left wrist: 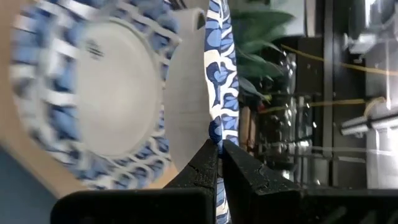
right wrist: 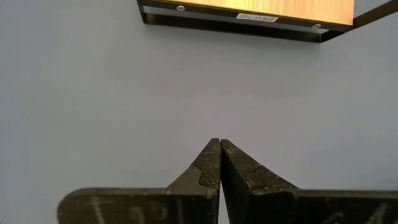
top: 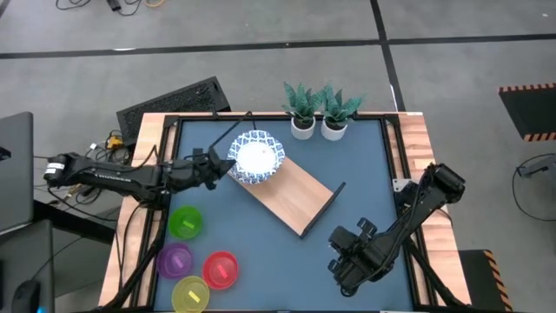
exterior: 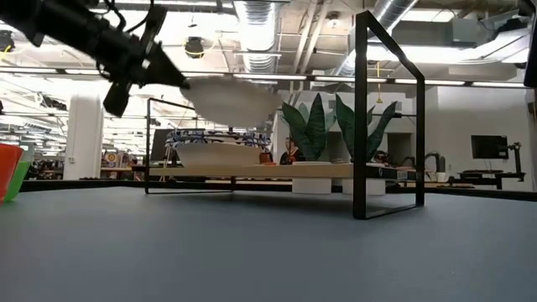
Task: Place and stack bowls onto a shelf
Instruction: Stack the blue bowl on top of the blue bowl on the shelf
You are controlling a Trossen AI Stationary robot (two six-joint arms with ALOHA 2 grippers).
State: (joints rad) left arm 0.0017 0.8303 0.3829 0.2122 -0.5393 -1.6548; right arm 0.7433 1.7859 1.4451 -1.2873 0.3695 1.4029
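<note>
From my seat I see a grey concrete floor (top: pixel 287 61) crossed by dark seam lines around the table. Level across it, a white column (exterior: pixel 82 134), exposed ceiling ducts (exterior: pixel 256 21), strip lights and a dark monitor (exterior: pixel 488 148) fill the room.

Beneath the left gripper (top: pixel 228 162), a stacked bowl (top: pixel 257 159) is occupying that shelf (top: pixel 295 196) end; beyond it, bare board is lying open toward the wire frame (exterior: pixel 389 117).
</note>
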